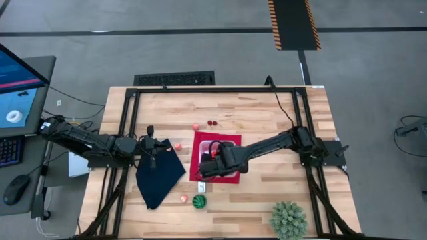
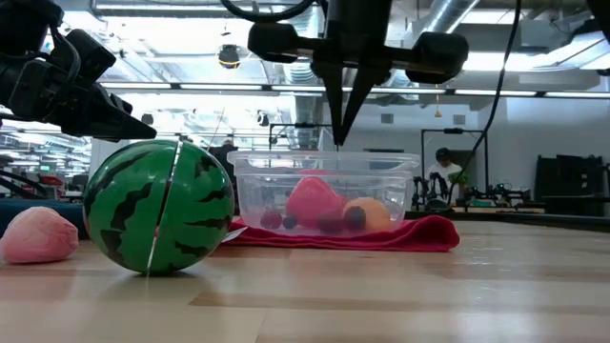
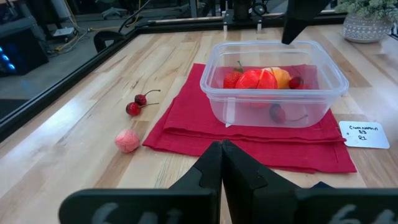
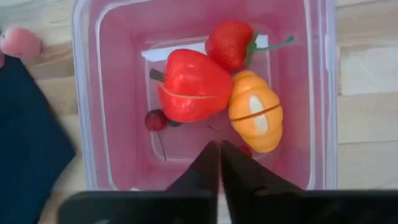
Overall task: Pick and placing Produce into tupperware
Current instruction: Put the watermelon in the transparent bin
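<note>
The clear tupperware (image 1: 230, 175) (image 2: 250, 186) (image 3: 323, 84) (image 4: 81, 93) stands on a flat red mat (image 3: 186, 124). Inside it lie a red pepper-like fruit (image 4: 193, 87), a strawberry (image 4: 230, 43), an orange piece (image 4: 256, 118) and a dark cherry (image 4: 155, 120). On the table lie a green striped ball (image 1: 199, 201) (image 2: 157, 207), pink pieces (image 1: 183, 198) (image 1: 178, 146) (image 3: 127, 140) and a cherry pair (image 3: 138, 104). My right gripper (image 1: 212, 157) (image 2: 339, 138) (image 4: 219, 162) is shut, pointing down, just above the tupperware's opening. My left gripper (image 1: 152, 150) (image 3: 222, 162) is shut, raised over the navy cloth (image 1: 159, 175).
A spiky green plant ball (image 1: 288, 220) sits near the table's near right corner. A small white label card (image 3: 364, 134) lies beside the mat. A black frame runs along the table's edges. A monitor, keyboard and mouse stand off the table's left side. People show in the room behind.
</note>
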